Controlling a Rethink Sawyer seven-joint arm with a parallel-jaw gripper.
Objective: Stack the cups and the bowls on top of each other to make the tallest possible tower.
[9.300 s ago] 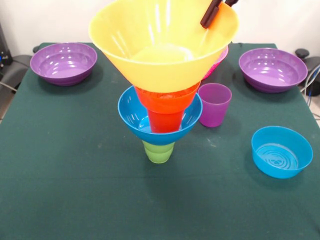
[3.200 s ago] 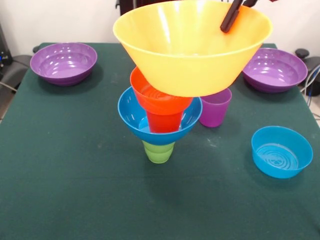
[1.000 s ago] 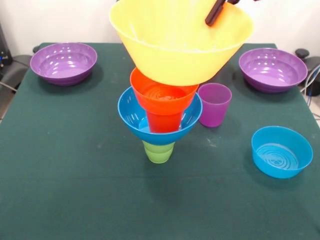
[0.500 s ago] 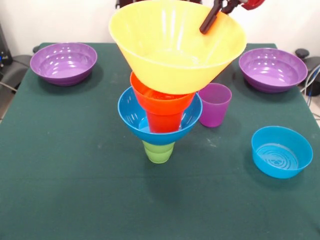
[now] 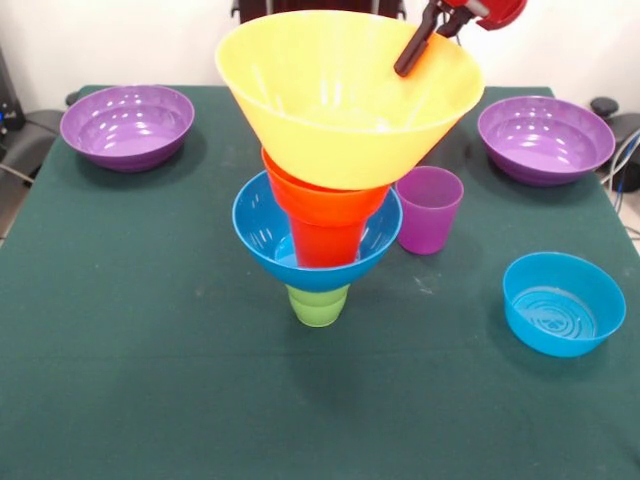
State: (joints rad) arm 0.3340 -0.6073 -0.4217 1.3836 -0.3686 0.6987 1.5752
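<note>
The yellow bowl (image 5: 345, 110) sits tilted on the tower (image 5: 318, 235) mid-bench, resting in the small orange bowl (image 5: 322, 200). We see the gripper (image 5: 415, 50) clamped on its far rim. We judge it light, stiff and slippery, best held by that thin rim.

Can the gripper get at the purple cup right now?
Probably not: the gripper is shut on the yellow bowl's rim above the tower, and that bowl overhangs the purple cup standing beside it.

tower (image 5: 320, 240) ctr: green cup, blue, orange; yellow bowl (image 5: 340, 110) atop, tilted | purple cup (image 5: 429, 208) beside
</note>
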